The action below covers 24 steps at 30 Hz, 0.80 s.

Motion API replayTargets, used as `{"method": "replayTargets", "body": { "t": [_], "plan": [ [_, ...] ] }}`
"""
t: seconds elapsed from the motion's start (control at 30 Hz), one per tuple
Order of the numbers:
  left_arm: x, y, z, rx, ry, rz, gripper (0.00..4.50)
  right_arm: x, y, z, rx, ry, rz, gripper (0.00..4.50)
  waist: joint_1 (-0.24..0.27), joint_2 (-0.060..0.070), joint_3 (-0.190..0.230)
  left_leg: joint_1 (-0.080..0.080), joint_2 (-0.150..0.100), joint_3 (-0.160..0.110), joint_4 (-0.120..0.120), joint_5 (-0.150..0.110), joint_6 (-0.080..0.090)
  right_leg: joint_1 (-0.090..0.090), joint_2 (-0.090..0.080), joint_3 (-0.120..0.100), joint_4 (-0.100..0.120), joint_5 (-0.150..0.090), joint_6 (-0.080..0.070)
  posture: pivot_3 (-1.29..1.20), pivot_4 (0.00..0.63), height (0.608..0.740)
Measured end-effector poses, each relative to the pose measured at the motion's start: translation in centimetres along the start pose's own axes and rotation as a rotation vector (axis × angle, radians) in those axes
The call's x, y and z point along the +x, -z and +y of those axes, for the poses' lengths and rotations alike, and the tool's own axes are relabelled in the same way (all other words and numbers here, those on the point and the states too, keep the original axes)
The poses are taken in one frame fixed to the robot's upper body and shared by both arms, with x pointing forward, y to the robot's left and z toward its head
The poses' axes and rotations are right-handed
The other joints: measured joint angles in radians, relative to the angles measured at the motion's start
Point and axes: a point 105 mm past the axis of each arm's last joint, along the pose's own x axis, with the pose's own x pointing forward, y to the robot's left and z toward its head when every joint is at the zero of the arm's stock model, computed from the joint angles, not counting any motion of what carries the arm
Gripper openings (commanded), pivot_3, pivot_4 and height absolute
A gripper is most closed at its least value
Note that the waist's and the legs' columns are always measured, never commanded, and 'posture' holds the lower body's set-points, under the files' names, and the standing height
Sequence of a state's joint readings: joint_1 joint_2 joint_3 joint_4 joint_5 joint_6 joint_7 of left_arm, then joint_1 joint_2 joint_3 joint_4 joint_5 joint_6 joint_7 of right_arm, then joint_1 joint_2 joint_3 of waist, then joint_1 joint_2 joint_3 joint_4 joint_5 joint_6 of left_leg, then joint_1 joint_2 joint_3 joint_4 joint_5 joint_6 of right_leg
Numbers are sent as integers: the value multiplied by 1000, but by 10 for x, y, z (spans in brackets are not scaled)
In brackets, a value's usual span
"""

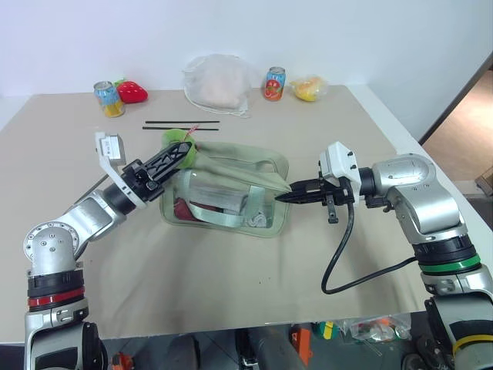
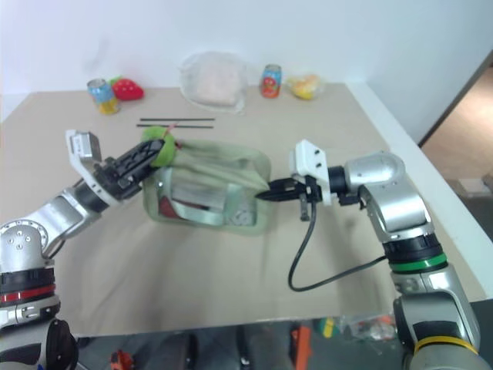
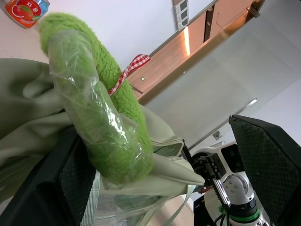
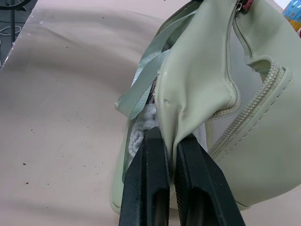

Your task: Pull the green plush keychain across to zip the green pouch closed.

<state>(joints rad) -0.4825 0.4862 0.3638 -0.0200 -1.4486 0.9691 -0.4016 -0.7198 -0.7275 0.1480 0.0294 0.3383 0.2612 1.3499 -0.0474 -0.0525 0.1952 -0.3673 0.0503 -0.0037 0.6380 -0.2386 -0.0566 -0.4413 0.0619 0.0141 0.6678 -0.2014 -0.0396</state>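
The green pouch (image 1: 231,181) lies in the middle of the table, its zipper (image 4: 244,125) still partly gaping. The green plush keychain (image 1: 179,146), a fuzzy lime ring partly wrapped in clear film with a red-checked ribbon, sits at the pouch's left end. My left gripper (image 1: 182,151) is open around it: in the left wrist view the keychain (image 3: 101,117) rests against one finger (image 3: 61,188), and the other finger (image 3: 268,160) stands well apart. At the pouch's right end my right gripper (image 1: 282,197) is shut on a fold of its fabric (image 4: 188,108).
Along the far edge stand a white mesh bag (image 1: 218,81), two cans (image 1: 108,98) (image 1: 273,83), a red strawberry toy (image 1: 132,92) and a yellow fruit in plastic (image 1: 308,88). Two black sticks (image 1: 181,124) lie behind the pouch. A black cable (image 1: 339,254) hangs from the right wrist.
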Motion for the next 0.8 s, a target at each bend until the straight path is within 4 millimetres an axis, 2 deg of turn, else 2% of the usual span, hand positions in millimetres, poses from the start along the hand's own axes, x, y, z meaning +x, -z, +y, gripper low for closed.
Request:
{"method": "replayTargets", "body": {
  "t": [0.1,0.3,0.5,0.7,0.8],
  "plan": [
    [-7,-3,0,21,-18,27,4453,0,0,0,0,-1,-2,0,-1,0,0,0,0,0,0,0,0,0,1,0,0,0,0,0,150,740],
    [-40,-17,-5,75,-87,87,4453,0,-2,0,-3,-7,-8,0,-2,0,0,0,1,0,-1,0,0,-1,1,0,0,-1,-1,0,150,740],
    [-71,-21,-8,122,-149,178,4453,0,-5,0,-14,-19,-17,0,-3,1,0,0,1,0,-2,0,0,-3,1,0,-1,-1,-2,0,150,740],
    [-104,-30,18,172,-299,177,4453,1,-8,-2,-25,-21,-23,0,-2,1,0,2,2,0,-3,0,0,-5,1,-1,-1,-2,-3,0,150,740],
    [-112,-32,28,216,-352,178,4453,0,-9,-2,-25,-23,-24,0,-2,1,0,0,2,0,-3,0,0,-7,1,-1,-1,-2,-3,0,150,740]
  ]
}}
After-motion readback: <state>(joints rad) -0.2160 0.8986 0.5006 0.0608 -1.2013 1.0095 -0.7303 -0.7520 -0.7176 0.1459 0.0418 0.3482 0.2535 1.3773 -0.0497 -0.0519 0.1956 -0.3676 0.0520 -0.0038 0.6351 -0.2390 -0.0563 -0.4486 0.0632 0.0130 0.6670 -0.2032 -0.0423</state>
